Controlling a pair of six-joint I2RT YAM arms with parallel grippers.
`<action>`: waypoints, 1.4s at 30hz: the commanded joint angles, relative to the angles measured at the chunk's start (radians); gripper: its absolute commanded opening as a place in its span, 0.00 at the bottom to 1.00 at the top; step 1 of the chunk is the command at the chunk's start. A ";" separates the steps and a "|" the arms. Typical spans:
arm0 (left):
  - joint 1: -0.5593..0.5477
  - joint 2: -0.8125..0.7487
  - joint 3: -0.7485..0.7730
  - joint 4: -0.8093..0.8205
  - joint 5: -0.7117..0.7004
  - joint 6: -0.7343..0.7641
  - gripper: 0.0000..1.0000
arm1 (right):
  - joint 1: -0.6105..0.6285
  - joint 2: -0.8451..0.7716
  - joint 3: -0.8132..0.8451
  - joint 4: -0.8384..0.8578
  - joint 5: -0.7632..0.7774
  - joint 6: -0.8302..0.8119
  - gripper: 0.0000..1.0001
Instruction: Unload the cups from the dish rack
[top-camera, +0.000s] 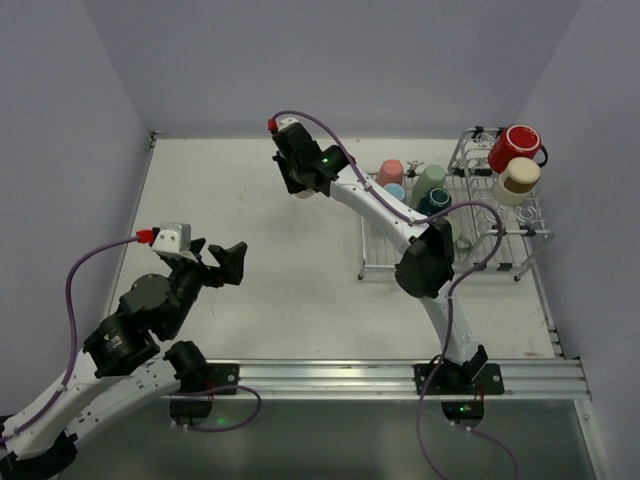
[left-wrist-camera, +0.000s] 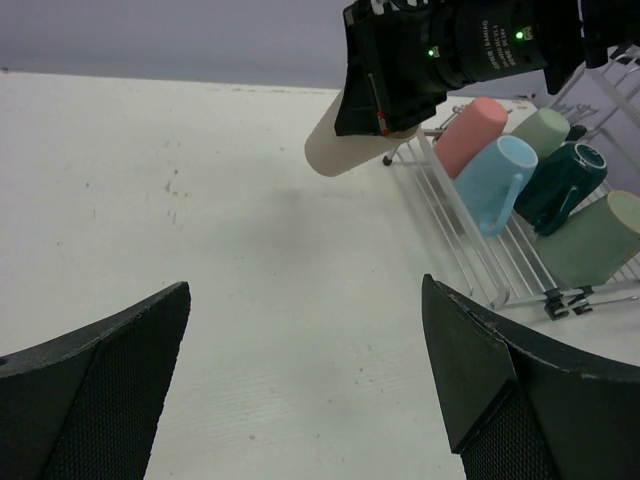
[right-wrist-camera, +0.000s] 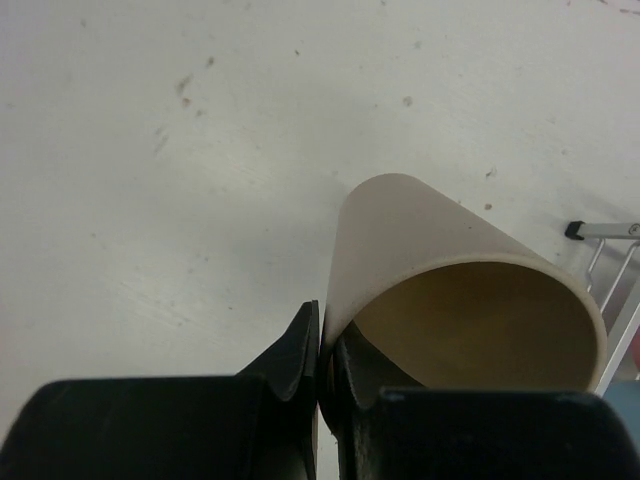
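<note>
Gripping a beige cup by its wall, right gripper hangs over the table, upper middle, left of the rack
Left gripper is released at lower left; other cups lie in the rack: pink, blue, green, teal, with red and cream at its right end

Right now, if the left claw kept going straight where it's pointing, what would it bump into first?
Probably the bare white table. The left claw is open and tilted down toward it; the beige cup hangs lower, though depth is unclear.
</note>
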 joint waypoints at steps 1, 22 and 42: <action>0.001 -0.034 -0.020 0.025 0.018 0.069 1.00 | -0.036 0.017 0.075 -0.062 0.040 -0.148 0.00; 0.087 -0.008 -0.054 0.069 0.104 0.103 1.00 | -0.110 0.159 0.069 0.004 -0.137 -0.228 0.01; 0.127 -0.025 -0.060 0.077 0.122 0.108 1.00 | -0.110 0.164 0.054 0.056 -0.107 -0.267 0.35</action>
